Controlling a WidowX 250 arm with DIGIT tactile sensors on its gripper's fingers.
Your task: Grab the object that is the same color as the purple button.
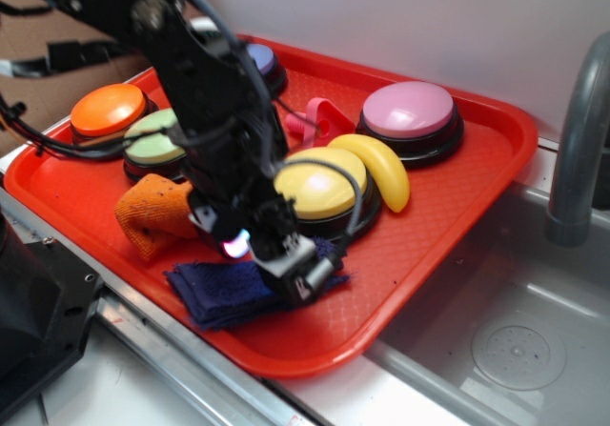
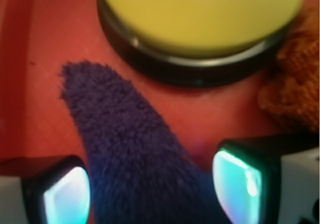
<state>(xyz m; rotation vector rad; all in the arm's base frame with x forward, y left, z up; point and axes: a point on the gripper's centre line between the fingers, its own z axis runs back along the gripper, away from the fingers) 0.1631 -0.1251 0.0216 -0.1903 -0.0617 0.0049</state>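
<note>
On the red tray (image 1: 448, 216), front edge, our gripper (image 2: 150, 184) sits w/ fingers (image 2: 65, 194) spread either side of the purple rag (image 2: 135, 154); we'd drop lower, then pinch mid-fold.

Dark blue-purple rag (image 1: 224, 293), orange cloth (image 1: 152, 214), yellow button (image 1: 319, 183), red tray (image 1: 448, 207).

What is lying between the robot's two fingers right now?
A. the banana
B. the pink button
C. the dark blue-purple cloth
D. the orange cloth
C: the wrist view shows the fuzzy dark blue-purple cloth running between the two open fingers, with the yellow button just ahead and the orange cloth off to one side.
</note>
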